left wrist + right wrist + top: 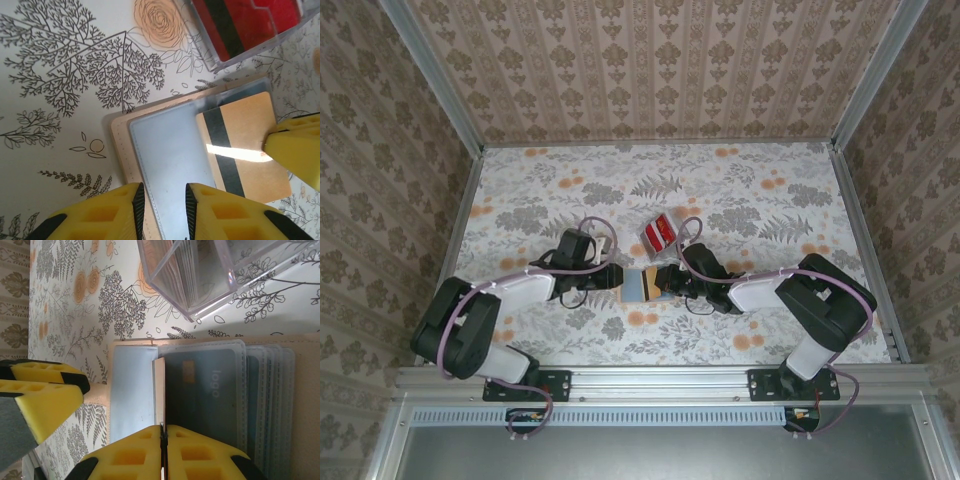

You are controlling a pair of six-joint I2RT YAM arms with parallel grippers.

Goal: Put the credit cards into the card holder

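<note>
The card holder (640, 285) lies open on the table's (570, 180) near middle. The left gripper's (164, 192) jaws stand slightly apart above its edge. The right gripper's (161, 429) jaws pinch a tan card (245, 130) laid over it. Red credit cards (658, 232) sit just on its far side.

A white counter (570, 190) printed with grey ferns, leaves and orange blossoms covers the floor of the enclosure. Near its middle, a clear hard-plastic box (227, 277) rests on it, thick-walled and open on one side. Beige walls papered in brown damask stripes (660, 70) rise on three sides. Silver aluminium rails (660, 378) run along the near edge and up the corners.
</note>
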